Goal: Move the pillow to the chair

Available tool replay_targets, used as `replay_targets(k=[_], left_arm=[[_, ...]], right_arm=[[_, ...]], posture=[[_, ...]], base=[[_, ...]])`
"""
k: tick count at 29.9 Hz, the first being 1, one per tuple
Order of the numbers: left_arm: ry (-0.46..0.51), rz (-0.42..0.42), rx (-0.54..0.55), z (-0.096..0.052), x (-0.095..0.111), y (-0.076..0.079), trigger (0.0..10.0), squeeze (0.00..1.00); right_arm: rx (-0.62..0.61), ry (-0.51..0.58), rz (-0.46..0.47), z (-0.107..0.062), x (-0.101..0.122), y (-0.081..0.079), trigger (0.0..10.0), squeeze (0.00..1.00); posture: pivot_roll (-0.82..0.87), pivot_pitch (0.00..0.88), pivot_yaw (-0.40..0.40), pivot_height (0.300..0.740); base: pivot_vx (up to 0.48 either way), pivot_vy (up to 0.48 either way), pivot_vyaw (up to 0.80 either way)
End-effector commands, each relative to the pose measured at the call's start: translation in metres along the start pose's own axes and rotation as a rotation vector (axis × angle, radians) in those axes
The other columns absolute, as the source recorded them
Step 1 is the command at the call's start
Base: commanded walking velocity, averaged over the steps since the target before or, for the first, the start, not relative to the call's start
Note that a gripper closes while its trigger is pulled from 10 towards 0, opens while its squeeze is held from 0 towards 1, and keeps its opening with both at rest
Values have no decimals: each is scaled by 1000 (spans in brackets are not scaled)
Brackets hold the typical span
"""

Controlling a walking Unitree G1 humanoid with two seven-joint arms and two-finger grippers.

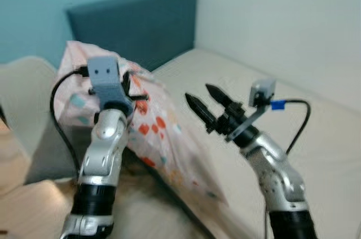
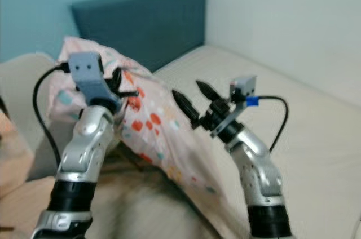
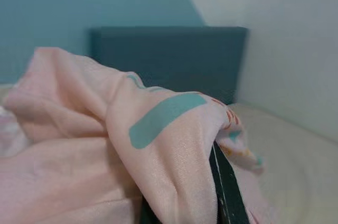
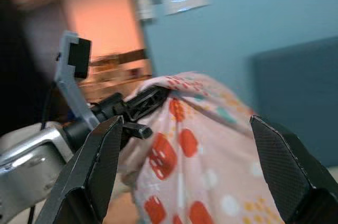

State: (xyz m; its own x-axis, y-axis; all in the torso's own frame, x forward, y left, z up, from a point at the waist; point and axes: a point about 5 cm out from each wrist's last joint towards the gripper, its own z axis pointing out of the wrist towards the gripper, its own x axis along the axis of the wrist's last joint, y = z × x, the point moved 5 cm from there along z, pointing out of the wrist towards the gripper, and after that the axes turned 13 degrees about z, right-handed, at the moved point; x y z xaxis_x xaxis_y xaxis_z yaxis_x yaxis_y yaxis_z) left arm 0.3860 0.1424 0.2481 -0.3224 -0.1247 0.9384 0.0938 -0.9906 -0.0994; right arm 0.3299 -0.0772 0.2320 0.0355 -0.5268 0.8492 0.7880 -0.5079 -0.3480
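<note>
Teal headboard (image 1: 141, 22) stands against a mostly blue wall (image 1: 282, 19); beige mattress (image 1: 316, 132) lies below it

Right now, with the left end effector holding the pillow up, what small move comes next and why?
Probably bring the open right end effector onto the pillow beside it and close: the left end effector pinches one bunched edge, so the rest sags to the bed.
</note>
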Motion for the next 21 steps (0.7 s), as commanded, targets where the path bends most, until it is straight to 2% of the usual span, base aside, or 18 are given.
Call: replay_targets(k=[1, 21], left_arm=[[105, 3, 24, 2, 25, -5, 10000, 0], [119, 21, 16, 2, 27, -3, 10000, 0]], right_arm=[[15, 1, 11, 0, 2, -3, 10000, 0], [54, 9, 41, -2, 3, -10, 10000, 0]], posture=[[22, 23, -10, 740], [21, 18, -8, 740]], base=[[0, 0, 794], [0, 0, 792]])
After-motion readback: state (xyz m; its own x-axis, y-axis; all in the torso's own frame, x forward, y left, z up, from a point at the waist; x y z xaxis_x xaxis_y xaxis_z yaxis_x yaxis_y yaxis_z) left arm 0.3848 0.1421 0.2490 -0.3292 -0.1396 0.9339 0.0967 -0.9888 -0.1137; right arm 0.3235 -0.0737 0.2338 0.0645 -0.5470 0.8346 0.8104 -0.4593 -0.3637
